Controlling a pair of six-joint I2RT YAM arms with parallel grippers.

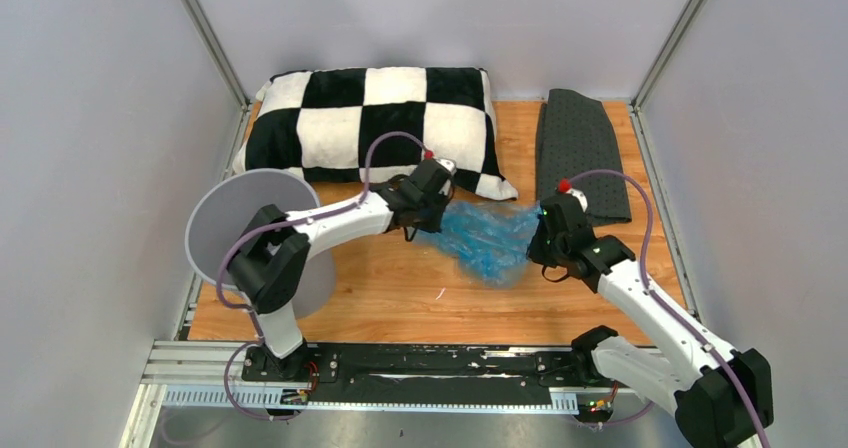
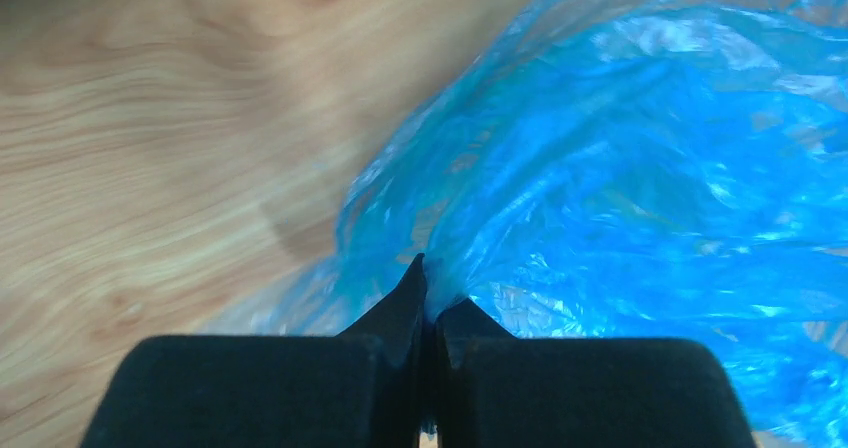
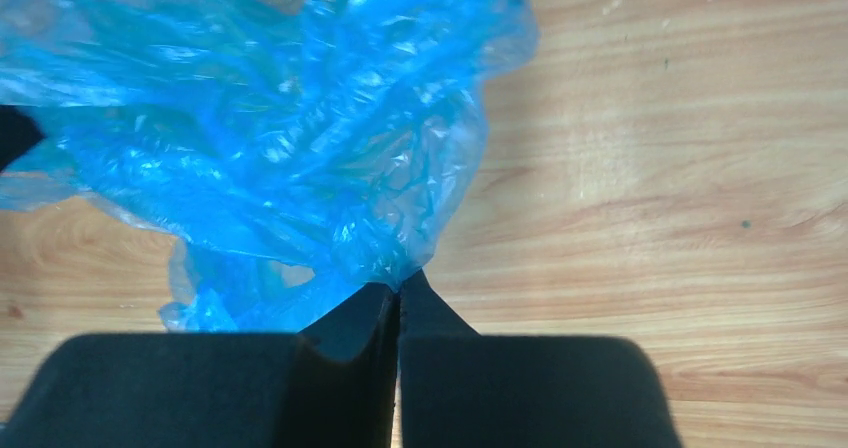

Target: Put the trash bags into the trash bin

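Note:
The crinkly light-blue trash bag is held up above the wooden table between my two arms. My left gripper is shut on a fold at the bag's left edge, the film pinched between its black tips. At the bag's right edge my right gripper is likewise shut on a pinch of plastic. In the top view the left gripper and right gripper flank the bag. The round light-grey trash bin stands at the table's left edge, behind the left arm.
A black-and-white checkered pillow lies along the back wall. A dark grey dotted mat sits at the back right, close to the right wrist. Bare wood stretches in front of the bag. Grey walls enclose the table.

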